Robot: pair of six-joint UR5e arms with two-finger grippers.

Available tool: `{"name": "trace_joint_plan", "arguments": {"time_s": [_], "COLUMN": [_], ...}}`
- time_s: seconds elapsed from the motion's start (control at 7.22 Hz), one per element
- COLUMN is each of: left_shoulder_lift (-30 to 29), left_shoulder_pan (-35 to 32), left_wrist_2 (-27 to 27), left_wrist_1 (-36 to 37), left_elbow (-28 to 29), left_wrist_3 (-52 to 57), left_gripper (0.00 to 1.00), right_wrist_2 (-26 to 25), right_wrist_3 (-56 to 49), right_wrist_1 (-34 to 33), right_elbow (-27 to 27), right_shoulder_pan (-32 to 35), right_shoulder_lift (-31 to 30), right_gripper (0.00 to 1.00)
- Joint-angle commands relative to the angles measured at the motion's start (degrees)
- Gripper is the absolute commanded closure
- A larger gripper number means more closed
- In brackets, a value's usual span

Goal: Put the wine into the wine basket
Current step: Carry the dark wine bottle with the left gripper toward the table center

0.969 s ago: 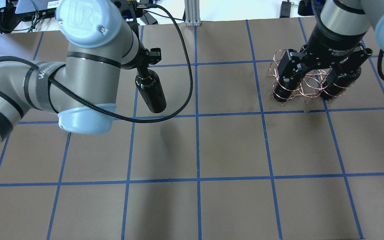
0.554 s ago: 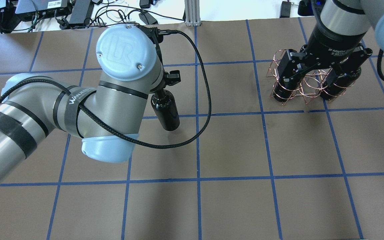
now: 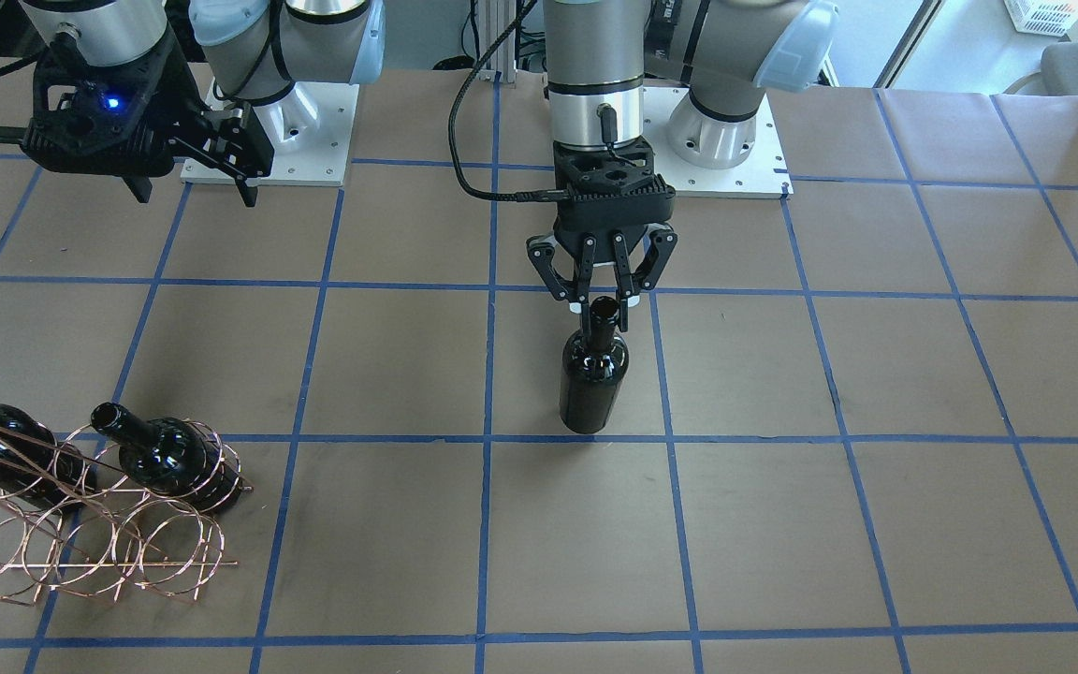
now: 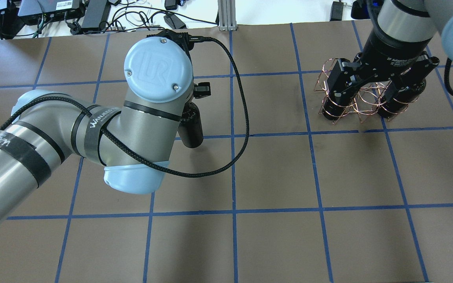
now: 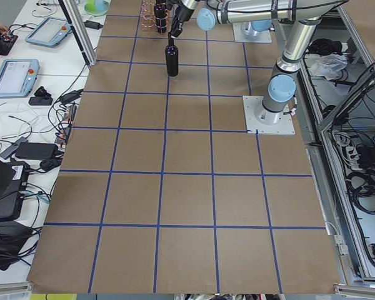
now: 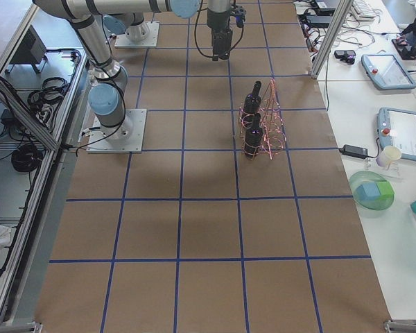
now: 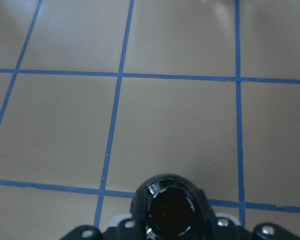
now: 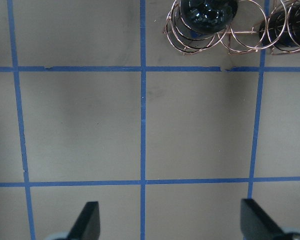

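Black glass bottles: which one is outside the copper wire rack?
The upright black glass bottle, neck in the left gripper; the other two lie in the rose-gold wire rack.

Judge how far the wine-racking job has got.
Done: two bottles lie in the wine basket. In hand: the left gripper is shut on the neck of the third bottle, upright mid-table. Left: carrying it across and laying it in an empty ring. The right gripper hangs open near the basket, holding nothing.

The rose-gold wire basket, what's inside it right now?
The rose-gold wire basket holds two glossy black glass bottles; the other visible rings look empty. One bottle is partly cropped.
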Motion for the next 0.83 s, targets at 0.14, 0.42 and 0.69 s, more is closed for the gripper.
{"name": "trace_joint_plan", "arguments": {"time_s": [0.14, 0.42, 0.69], "left_shoulder_lift": [-3.6, -3.6, -3.0], "left_shoulder_pan": [1.5, 1.5, 1.5], "left_wrist_2": [-3.1, -4.5, -4.4], "left_wrist_1": [4.6, 4.8, 4.7], "left_elbow": [0.2, 0.2, -0.1], "left_wrist_3": [1.4, 1.3, 1.4], "left_gripper": [1.0, 1.0, 1.0], "right_wrist_2": [0.0, 0.0, 0.0], "right_wrist_3": [0.0, 0.0, 0.0], "right_wrist_1": [0.1, -0.2, -0.2], "right_elbow": [0.0, 0.0, 0.0], "right_shoulder_pan": [0.0, 0.0, 0.0], "right_shoulder_lift": [0.0, 0.0, 0.0], "right_gripper": [0.0, 0.0, 0.0]}}
